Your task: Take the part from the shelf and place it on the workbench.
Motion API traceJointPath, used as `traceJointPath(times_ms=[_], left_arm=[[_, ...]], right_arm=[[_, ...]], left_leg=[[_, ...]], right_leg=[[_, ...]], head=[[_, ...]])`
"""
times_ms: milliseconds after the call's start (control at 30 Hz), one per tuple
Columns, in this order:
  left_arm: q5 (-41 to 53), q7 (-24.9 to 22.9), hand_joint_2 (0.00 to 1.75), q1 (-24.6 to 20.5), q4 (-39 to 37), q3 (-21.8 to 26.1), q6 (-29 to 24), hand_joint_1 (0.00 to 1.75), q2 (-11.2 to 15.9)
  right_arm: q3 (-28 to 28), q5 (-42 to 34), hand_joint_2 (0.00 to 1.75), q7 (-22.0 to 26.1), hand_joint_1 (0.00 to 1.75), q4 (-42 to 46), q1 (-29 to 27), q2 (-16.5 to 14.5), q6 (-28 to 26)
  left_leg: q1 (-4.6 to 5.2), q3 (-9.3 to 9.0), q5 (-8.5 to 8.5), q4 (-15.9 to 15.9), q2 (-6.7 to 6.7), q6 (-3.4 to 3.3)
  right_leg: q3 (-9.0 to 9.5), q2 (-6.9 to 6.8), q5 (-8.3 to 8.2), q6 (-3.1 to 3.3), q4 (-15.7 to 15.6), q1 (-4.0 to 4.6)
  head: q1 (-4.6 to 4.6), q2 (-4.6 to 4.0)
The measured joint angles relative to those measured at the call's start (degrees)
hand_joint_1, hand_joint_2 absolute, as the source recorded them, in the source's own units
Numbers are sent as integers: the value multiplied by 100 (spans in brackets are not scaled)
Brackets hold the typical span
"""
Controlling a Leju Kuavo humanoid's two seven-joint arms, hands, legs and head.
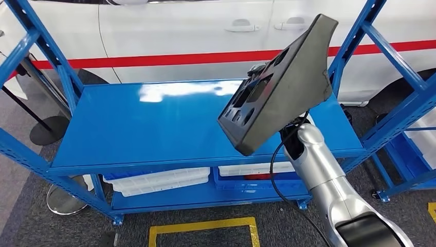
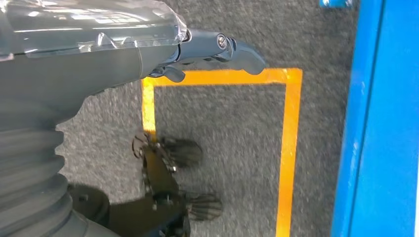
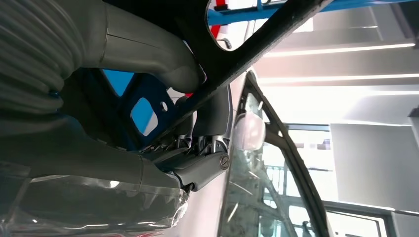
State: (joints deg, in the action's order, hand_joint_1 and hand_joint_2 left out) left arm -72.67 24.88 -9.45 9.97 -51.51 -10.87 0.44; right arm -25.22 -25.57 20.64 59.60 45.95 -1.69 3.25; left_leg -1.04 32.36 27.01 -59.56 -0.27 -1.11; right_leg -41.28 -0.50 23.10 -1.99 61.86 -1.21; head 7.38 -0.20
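The right hand (image 3: 197,163) has the part (image 1: 280,85) in its grasp: the thick grey thumb lies over one face of the black panel and the darker fingers (image 3: 210,118) press from the other side, so the panel edge is clamped between them. In the head view the hand itself is mostly hidden behind the part, and I see only a bit of it past the panel's upper edge and the silver right arm (image 1: 321,175) rising under it.

The part is a flat black plastic panel with several cut-out openings. It is lifted clear of the blue shelf (image 1: 169,121) and tilted steeply, its far corner high and its near corner low, over the right side of the top shelf board. It touches nothing except the hand.

The left hand (image 2: 217,49) hangs down beside the robot, above grey carpet with a yellow floor marking (image 2: 289,148). Its fingers are only lightly bent and well apart, and it holds nothing.

Behind the shelf stands a white car with a red stripe (image 1: 205,56). On the lower shelf lie white trays (image 1: 159,180).

I judge that the picking step is done and the carrying step is in hand. No workbench is to be seen here, so the next move probably calls for the robot to turn away from the shelf, keeping the tall panel clear of the blue uprights (image 1: 355,38) on the right.
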Motion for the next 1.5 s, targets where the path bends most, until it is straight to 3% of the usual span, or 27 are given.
traceJointPath(times_ms=[67,100,167,233,300,333,400,467,500,600,633,667,733,767,833,867,933,967,1033,1100,1133,1200,1267,1333,1367,1433,1500], left_arm=[[0,-4,175,-1,0,7,-6,0,3],[-1,-4,175,2,0,12,-9,0,4],[-8,-5,175,12,0,22,-13,0,4],[-26,-4,175,22,0,37,-13,0,4],[-40,-3,175,35,2,63,-13,0,-3],[-44,-2,175,44,3,80,-17,0,-5],[-50,-2,175,72,4,116,-28,0,-4],[-52,-4,175,113,4,138,-40,0,2],[-53,-9,175,138,4,143,-45,0,4],[-49,-34,175,206,4,156,-89,0,13],[-48,-48,175,231,4,158,-117,0,22],[-49,-67,175,262,4,160,-149,0,38],[-55,-102,175,333,2,167,-198,0,88],[-58,-113,175,361,1,170,-210,0,109],[-60,-121,175,400,0,178,-218,0,146],[-60,-124,175,416,-1,180,-222,0,156],[-61,-131,175,446,-2,183,-244,0,171],[-63,-146,175,452,-3,184,-271,0,175],[-69,-191,175,461,-7,189,-353,0,186],[-64,-245,175,486,-11,192,-422,0,198],[-55,-267,175,509,-13,193,-437,0,204],[-14,-301,175,568,-15,189,-425,0,215],[43,-330,175,619,-15,173,-390,0,217],[93,-349,175,653,-15,145,-361,0,203],[106,-350,175,668,-15,133,-353,0,195],[120,-340,175,704,-17,119,-356,0,189],[123,-334,175,735,-20,112,-386,0,187]], right_arm=[[2,-9,175,-6,175,0,-3,1,7],[3,-15,175,-10,175,-1,-10,1,19],[3,-24,175,-29,175,-2,-32,1,63],[2,-31,175,-55,175,-1,-39,-3,108],[4,-38,175,-70,175,1,-19,-21,139],[5,-42,175,-75,175,1,-7,-33,156],[9,-49,175,-88,175,-1,13,-52,186],[9,-52,175,-107,175,-13,20,-79,233],[9,-52,175,-115,175,-20,13,-99,266],[1,-52,175,-116,175,-38,-99,-144,411],[-8,-52,175,-102,175,-43,-181,-148,466],[-20,-52,175,-81,175,-46,-282,-147,523],[-51,-52,175,-24,175,-50,-490,-146,618],[-65,-52,175,2,175,-49,-577,-145,653],[-77,-51,175,35,175,-47,-686,-141,686],[-80,-51,175,42,175,-46,-711,-139,693],[-88,-54,175,42,175,-46,-745,-135,702],[-93,-60,175,36,175,-47,-762,-132,710],[-109,-74,175,30,175,-48,-826,-121,732],[-136,-90,175,67,175,-48,-964,-107,749],[-147,-102,175,114,175,-48,-1076,-98,750],[-157,-122,175,240,175,-48,-1357,-86,738],[-158,-101,175,411,175,-48,-1607,-75,694],[-153,-7,175,636,175,-48,-1780,-56,604],[-140,62,175,754,175,-48,-1852,-37,530],[-76,230,175,960,175,-48,-1996,9,302],[53,408,175,1113,175,-44,-2110,54,-16]], left_leg=[[14,155,-133,-2,11,-58],[29,245,-202,-6,13,-69],[67,427,-337,-11,11,-79],[106,582,-468,-13,2,-77],[128,678,-577,-8,-6,-49],[119,692,-628,6,-5,-23],[90,698,-745,73,1,49],[79,736,-705,72,0,112],[78,783,-528,-49,-3,138],[43,996,271,-1001,-2,207],[29,1018,356,-1301,-1,233],[15,968,304,-1458,0,260],[-21,601,11,-1199,4,312],[-34,309,-12,-840,4,339],[-24,-135,148,-185,-14,303],[-7,-216,242,-37,-23,262],[11,-168,202,-9,-17,140],[12,-134,150,-11,-6,79],[5,-23,19,6,17,-19],[16,133,-111,1,19,-51],[25,217,-174,-2,19,-55],[50,380,-295,-5,14,-56],[77,517,-409,-7,6,-47],[93,591,-512,3,8,-8],[82,597,-559,20,14,24],[67,596,-657,77,23,98],[66,654,-519,-1,20,149]], right_leg=[[-188,12,584,-23,670,-7],[-253,15,772,-28,1029,-6],[-176,19,774,-5,1363,3],[289,28,528,96,927,47],[876,31,552,224,141,113],[1046,31,603,262,-129,147],[1111,22,585,286,-344,188],[1071,-3,420,330,-463,165],[1028,-16,326,355,-517,143],[804,-35,107,385,-549,116],[713,-41,42,372,-539,112],[615,-45,-21,355,-523,103],[413,-48,-129,304,-455,77],[318,-45,-169,271,-403,72],[191,-41,-229,200,-293,78],[162,-40,-262,167,-266,84],[146,-34,-319,93,-255,71],[114,-26,-253,60,-217,56],[-24,-7,177,10,139,33],[-213,2,722,-20,860,31],[-256,6,850,-24,1185,32],[-96,14,759,8,1353,41],[451,24,562,117,753,81],[1003,13,606,225,-25,138],[1143,7,647,258,-253,169],[1164,-2,568,292,-389,187],[1109,-26,413,357,-490,160]], head=[[-2,1],[-2,1],[-2,1],[-2,1],[0,1],[1,1],[2,1],[2,0],[2,1],[3,1],[3,0],[3,0],[3,0],[3,0],[1,0],[2,1],[1,1],[2,1],[1,1],[1,1],[1,1],[1,0],[1,1],[4,0],[5,0],[7,0],[7,0]])
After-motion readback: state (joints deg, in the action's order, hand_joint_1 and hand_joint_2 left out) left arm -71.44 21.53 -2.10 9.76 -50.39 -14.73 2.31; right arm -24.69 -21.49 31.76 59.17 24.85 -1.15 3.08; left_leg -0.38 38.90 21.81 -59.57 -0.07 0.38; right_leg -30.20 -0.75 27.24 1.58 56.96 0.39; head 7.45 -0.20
